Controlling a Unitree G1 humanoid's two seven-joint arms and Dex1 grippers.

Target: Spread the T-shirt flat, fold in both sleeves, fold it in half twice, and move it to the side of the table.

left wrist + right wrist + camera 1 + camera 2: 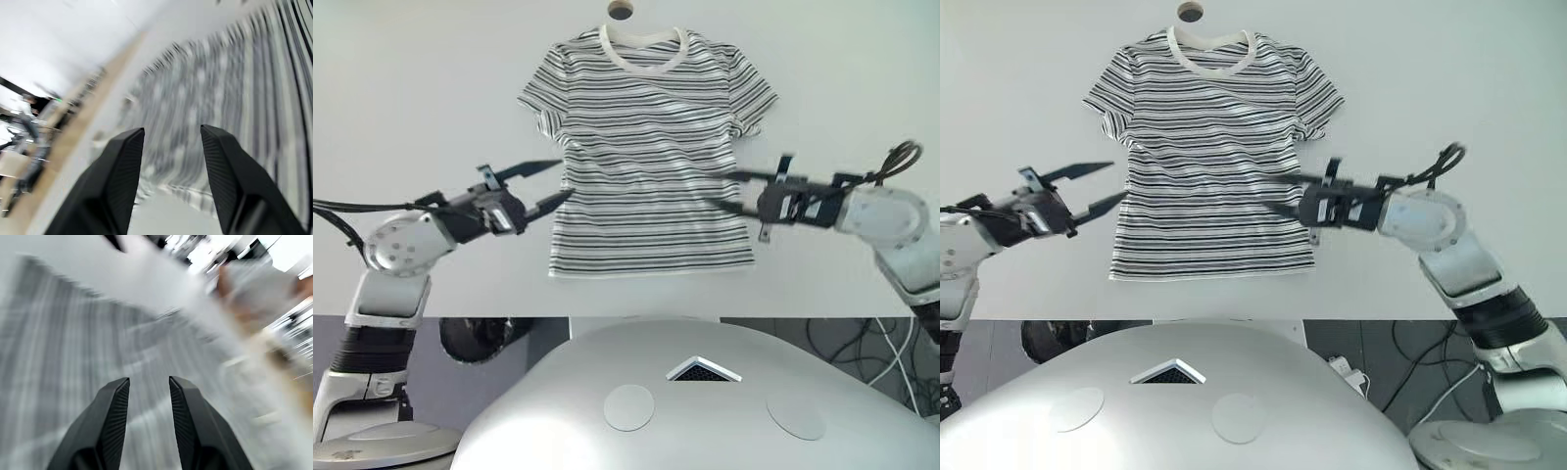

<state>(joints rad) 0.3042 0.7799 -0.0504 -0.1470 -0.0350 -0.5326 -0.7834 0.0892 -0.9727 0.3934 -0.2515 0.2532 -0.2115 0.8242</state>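
A black-and-white striped T-shirt (646, 147) with a white collar lies spread flat on the white table (421, 108), collar at the far side, hem toward me. My left gripper (560, 180) hovers open at the shirt's left edge, level with the lower body. My right gripper (724, 190) is open too, its fingers over the shirt's right side near the waist. In the left wrist view the two black fingers (122, 171) stand apart above striped cloth (234, 88). The right wrist view has its fingers (112, 416) apart over the stripes.
A small round dark hole (620, 10) sits in the table just beyond the collar. The table's front edge (626, 315) runs close below the hem. Bare white tabletop extends left and right of the shirt.
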